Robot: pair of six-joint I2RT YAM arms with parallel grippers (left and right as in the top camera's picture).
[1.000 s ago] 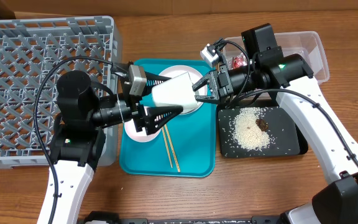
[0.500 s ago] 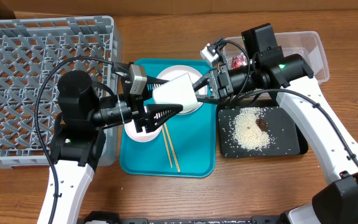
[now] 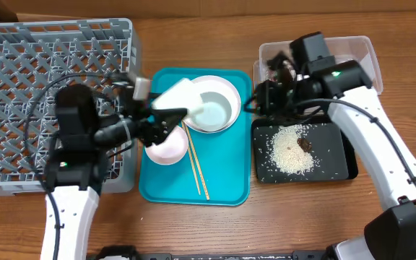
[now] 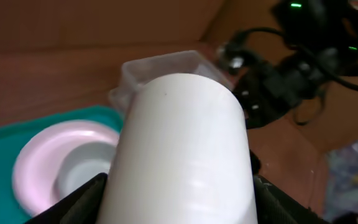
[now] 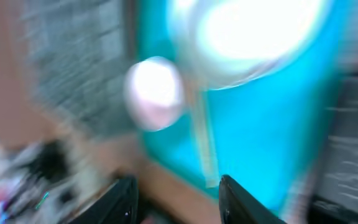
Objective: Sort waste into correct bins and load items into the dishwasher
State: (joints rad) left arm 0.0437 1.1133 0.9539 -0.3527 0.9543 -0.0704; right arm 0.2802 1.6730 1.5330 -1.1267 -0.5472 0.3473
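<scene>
From overhead, the left gripper (image 3: 170, 108) pinches a white cup (image 3: 175, 96), held tilted above the teal tray (image 3: 226, 180), just left of the white plate (image 3: 227, 85) that carries the grey-green bowl (image 3: 211, 110). The pink bowl (image 3: 166, 149) and the chopsticks (image 3: 196, 165) lie on that tray, and the grey rack (image 3: 42, 79) stands to its left. The right gripper (image 3: 260, 101) hangs at the tray's right edge, between the clear tub (image 3: 356, 54) and the black tray (image 3: 338, 155) strewn with rice (image 3: 289, 153); its jaws are hard to read from here. The left wrist view is filled by the cup (image 4: 185, 143), squeezed between both fingers (image 4: 82, 199), with the plate (image 4: 42, 168) and the tub (image 4: 166, 62) beyond it. The right wrist view is badly blurred, yet its fingers (image 5: 122, 198) stand apart with nothing between them, above the teal tray's right edge
</scene>
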